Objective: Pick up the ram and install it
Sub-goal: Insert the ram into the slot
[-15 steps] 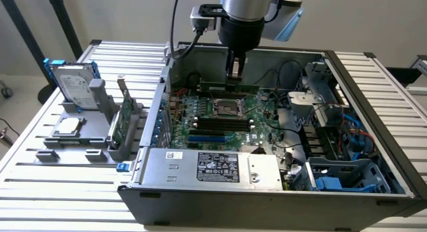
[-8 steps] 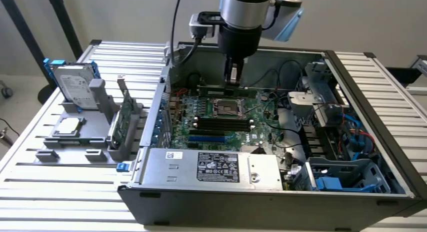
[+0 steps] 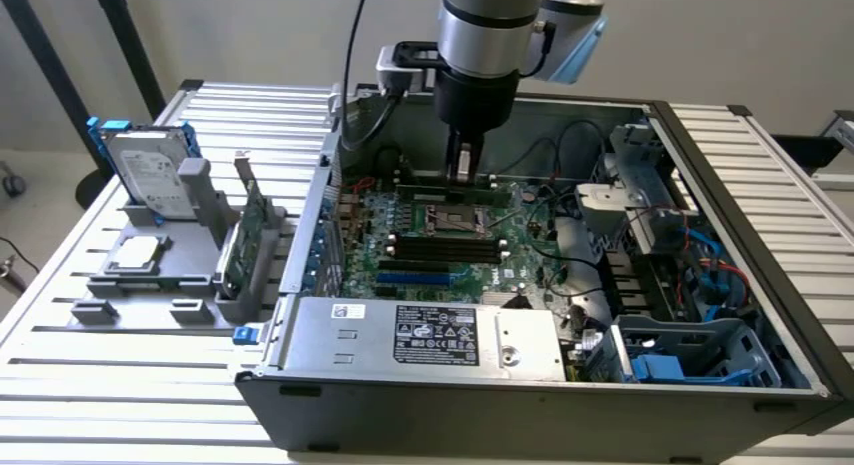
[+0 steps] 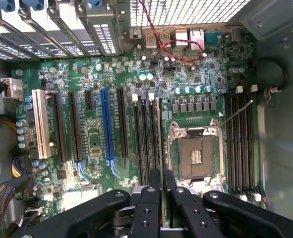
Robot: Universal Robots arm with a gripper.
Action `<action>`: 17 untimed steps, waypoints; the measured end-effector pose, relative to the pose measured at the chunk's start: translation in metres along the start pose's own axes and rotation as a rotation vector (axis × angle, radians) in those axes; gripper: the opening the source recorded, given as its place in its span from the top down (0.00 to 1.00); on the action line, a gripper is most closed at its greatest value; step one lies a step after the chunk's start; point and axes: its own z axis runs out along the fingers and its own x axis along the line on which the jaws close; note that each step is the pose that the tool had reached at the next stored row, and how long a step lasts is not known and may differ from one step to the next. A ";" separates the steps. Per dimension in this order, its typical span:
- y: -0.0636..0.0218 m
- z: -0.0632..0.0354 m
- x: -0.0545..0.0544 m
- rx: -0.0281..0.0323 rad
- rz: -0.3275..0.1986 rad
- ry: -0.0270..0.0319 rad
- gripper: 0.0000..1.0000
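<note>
Counting first, we find one arm with one claw (image 3: 461,177), one open computer case (image 3: 561,410) on the slatted table (image 3: 94,405), and one motherboard (image 4: 94,139) lying flat inside it. On the grey rack (image 3: 147,285) at the exterior view's left stand one silver hard drive (image 3: 147,170) with blue rails and one broad green expansion card (image 3: 247,243), both upright. The wrist view gives us one CPU socket (image 4: 193,153) with its contacts showing, a bank of four black memory slots (image 4: 239,144) on one side of it, and one blue slot (image 4: 106,124) and one white slot (image 4: 39,126) among the black expansion slots.

The claw's two fingers stand almost together, clamped on the ram (image 3: 424,193) — a single thin green stick, held by its upper edge near the middle, long side level. In the wrist view it hangs over the board between the socket and the blue slot, lined up with the bank of slots there. Whether it already touches a slot we cannot tell.

Room is tight: the socket lies just behind the ram, the case's far wall beyond it. To the exterior view's right the grey drive cage (image 3: 641,175) and its wiring stand well apart, and the power supply (image 3: 427,335) lines the near edge — above the board the case is open.
</note>
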 end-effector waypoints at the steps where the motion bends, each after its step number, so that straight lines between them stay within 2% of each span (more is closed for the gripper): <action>1: 0.0001 0.0018 0.001 0.0000 0.000 0.0000 0.86; 11: -0.0003 0.0195 0.008 0.0003 0.000 0.0031 0.86; 17: -0.0007 0.0271 0.010 0.0013 0.000 0.0125 0.86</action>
